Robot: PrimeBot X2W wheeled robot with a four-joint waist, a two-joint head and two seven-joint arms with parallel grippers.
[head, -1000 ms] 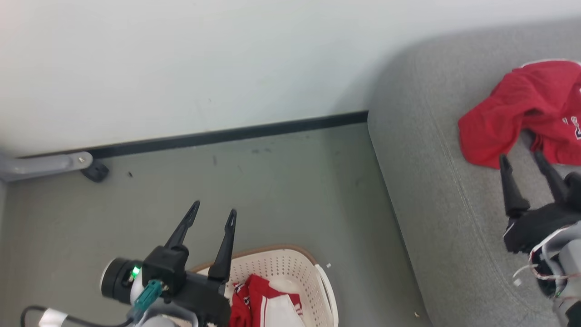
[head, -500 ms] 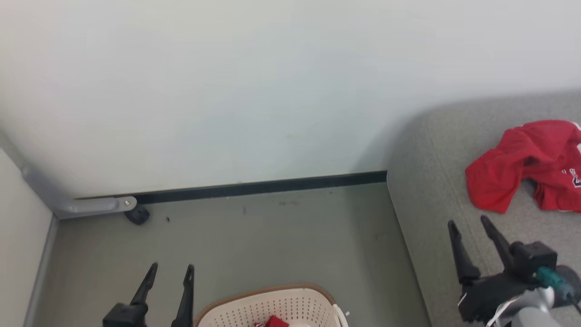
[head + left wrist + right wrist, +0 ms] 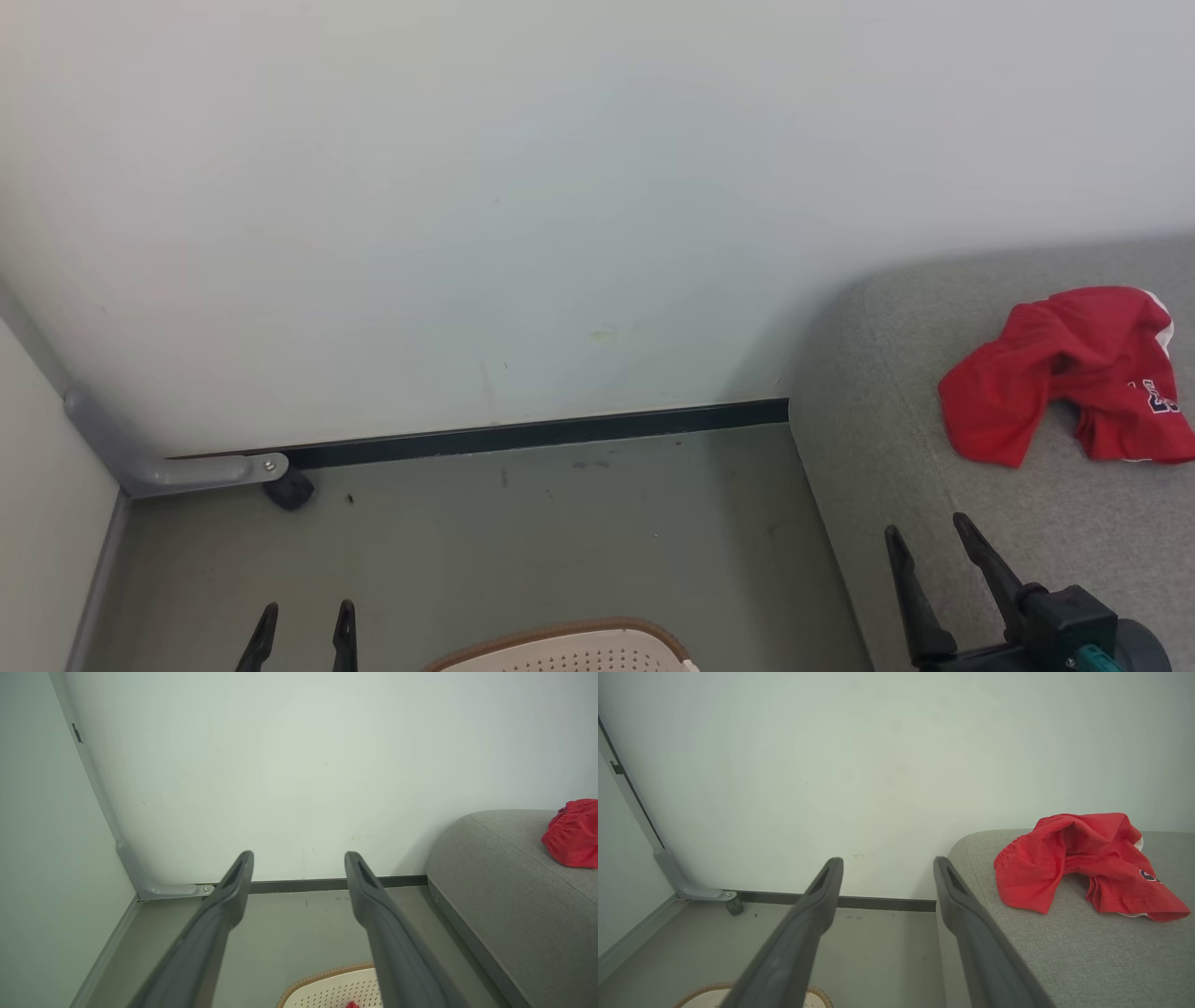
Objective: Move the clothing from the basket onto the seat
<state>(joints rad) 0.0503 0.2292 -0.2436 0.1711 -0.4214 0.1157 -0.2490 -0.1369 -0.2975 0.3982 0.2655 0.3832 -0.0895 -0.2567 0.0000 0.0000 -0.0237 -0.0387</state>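
Observation:
One piece of the red clothing [image 3: 1064, 378] lies crumpled on the grey seat [image 3: 896, 439] at the right, also seen as clothing [image 3: 1078, 858] on the seat [image 3: 1064, 952]. The basket [image 3: 569, 646] shows just its brown rim and perforated wall at the bottom edge. A scrap of red clothing [image 3: 351, 1004] peeks from the basket [image 3: 327, 989]. My left gripper [image 3: 303, 621] is open above the floor, left of the basket. My right gripper [image 3: 929, 543] is open over the seat's front left part, apart from the garment.
A pale wall with a dark baseboard [image 3: 532, 434] runs behind the grey floor [image 3: 560, 541]. A grey bracket and a small black foot [image 3: 288, 490] sit in the left corner, where a side wall [image 3: 47, 560] closes the space.
The head view has tilted up, so the basket and both grippers sit lower in the picture. My right gripper has drawn back from the garment on the seat. Both grippers stay open.

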